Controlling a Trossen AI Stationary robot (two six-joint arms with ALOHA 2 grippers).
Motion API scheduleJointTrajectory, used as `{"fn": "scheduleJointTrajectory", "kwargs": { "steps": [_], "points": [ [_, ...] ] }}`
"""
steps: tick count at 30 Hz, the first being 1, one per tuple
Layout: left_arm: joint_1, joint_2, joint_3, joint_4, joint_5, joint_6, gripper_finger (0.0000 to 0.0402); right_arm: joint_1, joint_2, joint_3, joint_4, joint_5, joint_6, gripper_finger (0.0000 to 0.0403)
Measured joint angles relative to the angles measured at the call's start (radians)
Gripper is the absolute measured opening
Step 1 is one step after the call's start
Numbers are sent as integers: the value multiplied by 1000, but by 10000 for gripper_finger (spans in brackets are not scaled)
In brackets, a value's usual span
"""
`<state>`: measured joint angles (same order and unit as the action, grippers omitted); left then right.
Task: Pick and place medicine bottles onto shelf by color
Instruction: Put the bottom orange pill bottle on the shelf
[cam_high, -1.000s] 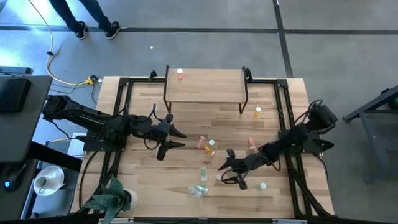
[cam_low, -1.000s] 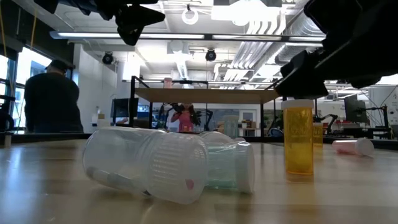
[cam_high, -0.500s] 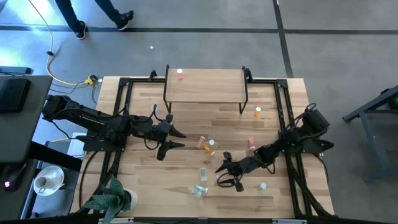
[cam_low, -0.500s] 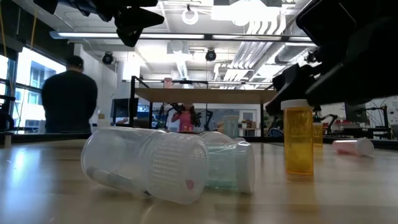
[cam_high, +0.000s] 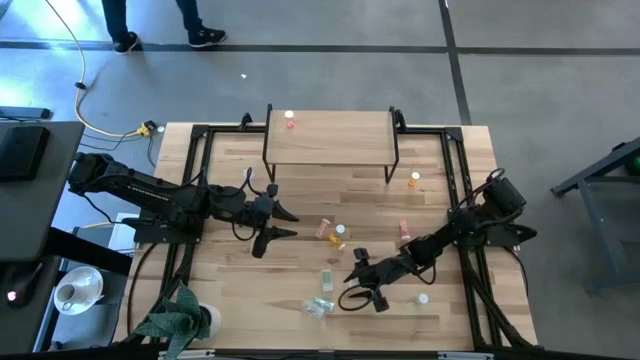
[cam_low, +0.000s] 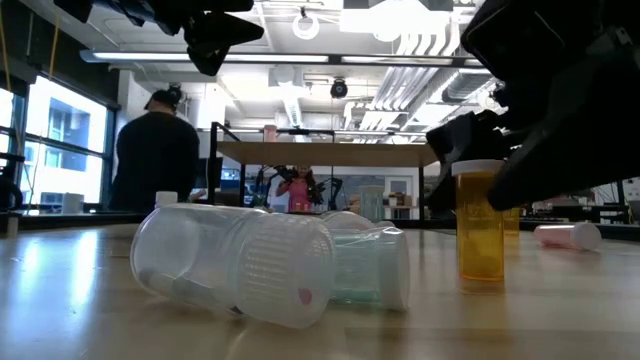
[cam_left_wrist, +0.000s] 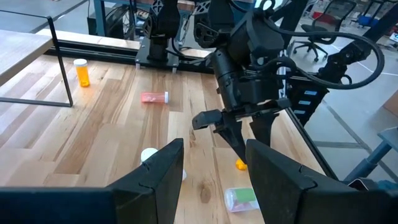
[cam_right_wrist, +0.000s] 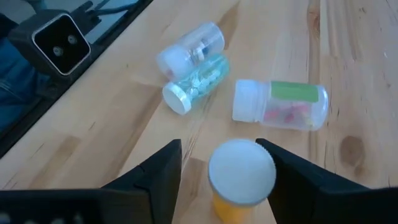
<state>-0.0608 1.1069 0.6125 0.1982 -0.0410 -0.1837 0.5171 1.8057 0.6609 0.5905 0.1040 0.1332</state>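
Observation:
An orange medicine bottle (cam_right_wrist: 241, 177) with a white cap stands upright on the table. My right gripper (cam_high: 362, 282) is open, with one finger on each side of the bottle; a gap shows beside the cap. My left gripper (cam_high: 285, 222) hovers open over the table's left middle, holding nothing. The shelf (cam_high: 330, 138) stands at the far edge and carries one red bottle (cam_high: 290, 120) at its left end. Three bottles lie on their sides just beyond the orange one: a clear one (cam_right_wrist: 189, 50), a green one (cam_right_wrist: 196, 84) and a green-labelled one (cam_right_wrist: 283, 107).
More bottles are scattered over the middle of the table: an orange one (cam_high: 415, 180) upright by the shelf's right leg, a pink one (cam_high: 405, 232) on its side, a small cluster (cam_high: 332, 235). A plant (cam_high: 180, 318) stands at the near left corner. A person (cam_low: 158, 150) walks behind the table.
My right gripper has sunk and gone toward the table's near left, so that its fingers now flank the orange bottle. The bottle has kept its place. A person has moved a little behind the table.

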Motion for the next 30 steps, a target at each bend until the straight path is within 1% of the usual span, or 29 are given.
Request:
{"fn": "scheduleJointTrajectory", "kwargs": {
  "steps": [4,12,16,22,25,30],
  "points": [
    [0,0,0,0,0,-6,165,0,-8,0,-17,0,19,193],
    [0,0,0,-23,0,-8,165,1,-106,0,-120,13,47,193],
    [0,0,0,-23,0,-8,165,1,-109,-1,-154,42,51,193],
    [0,0,0,-23,0,-8,165,1,-109,-1,-165,44,69,192],
    [0,0,0,-23,0,-8,165,1,-109,-1,-166,44,69,182],
    [0,0,0,-23,0,-8,165,1,-109,-1,-170,44,68,143]
  ]
}}
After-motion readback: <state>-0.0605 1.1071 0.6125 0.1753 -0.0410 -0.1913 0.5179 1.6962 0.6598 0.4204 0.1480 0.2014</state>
